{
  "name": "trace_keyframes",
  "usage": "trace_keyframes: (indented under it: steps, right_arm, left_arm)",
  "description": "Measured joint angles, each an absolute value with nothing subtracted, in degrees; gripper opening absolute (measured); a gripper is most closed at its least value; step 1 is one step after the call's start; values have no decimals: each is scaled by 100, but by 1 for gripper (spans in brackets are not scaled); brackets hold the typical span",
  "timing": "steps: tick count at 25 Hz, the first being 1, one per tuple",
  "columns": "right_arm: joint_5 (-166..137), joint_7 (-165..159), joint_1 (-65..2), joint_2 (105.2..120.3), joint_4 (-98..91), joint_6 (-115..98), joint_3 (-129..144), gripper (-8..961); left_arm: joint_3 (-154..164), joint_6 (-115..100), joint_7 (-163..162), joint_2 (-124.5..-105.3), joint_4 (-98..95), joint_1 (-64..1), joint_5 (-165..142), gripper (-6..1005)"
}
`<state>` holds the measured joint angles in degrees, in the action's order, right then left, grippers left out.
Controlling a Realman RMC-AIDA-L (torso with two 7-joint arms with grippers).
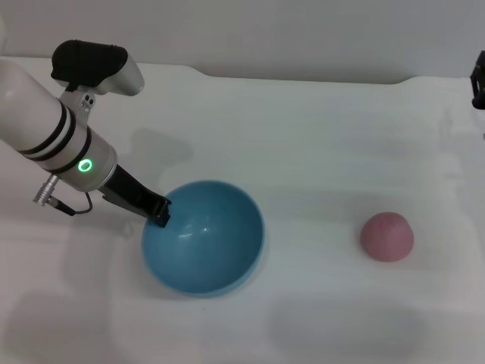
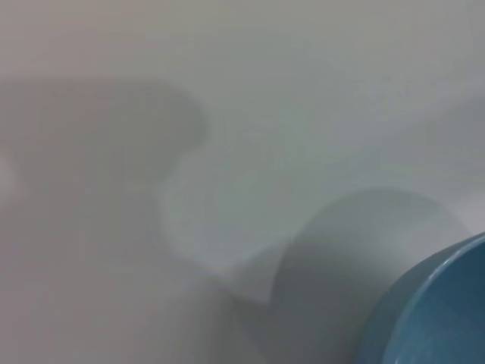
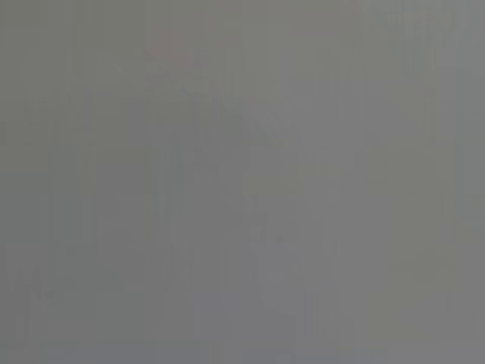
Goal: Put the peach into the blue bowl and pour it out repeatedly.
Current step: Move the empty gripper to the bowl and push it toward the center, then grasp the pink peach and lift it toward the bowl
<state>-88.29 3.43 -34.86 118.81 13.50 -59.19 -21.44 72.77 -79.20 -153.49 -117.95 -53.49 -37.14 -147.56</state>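
The light-blue bowl sits on the white table at centre-left, upright so its opening faces up, with nothing inside it. My left gripper is shut on the bowl's left rim. Part of that rim shows in the left wrist view. The pink peach lies on the table well to the right of the bowl, apart from it. Only a dark piece of my right arm shows at the far right edge; its gripper is out of view. The right wrist view is a flat grey blur.
The white table runs back to a grey wall. Nothing else stands on it besides the bowl and the peach.
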Motion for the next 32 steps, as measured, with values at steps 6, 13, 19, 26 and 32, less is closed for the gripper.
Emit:
trace_keyframes:
  steps: [6, 13, 19, 26, 32]
  right_arm:
    - [-9161, -1682, -3862, 11570, 1326, -5483, -2057, 470]
    - [-12229, -6651, -4601, 11041, 485, -4282, -1813, 470]
    - [-13707, -10167, -5090, 11053, -1006, -5414, 346, 470]
    - [-15354, -13924, -5101, 11554, -4094, -7504, 3724, 470]
    - [-15957, -14110, -5307, 11615, -4330, -8654, 4042, 471]
  left_arm:
    - [7277, -7910, -15341, -11795, -5310, -3732, -14747, 1]
    - [7261, -7877, -15329, -11795, -5321, -3749, -14623, -2]
    - [7241, -7826, -15314, -11795, -5350, -3803, -14531, -1]
    - [7278, -7750, -15338, -11795, -5358, -3885, -14528, -1]
    - [7270, -7692, -15349, -11800, -5361, -3977, -14528, 0]
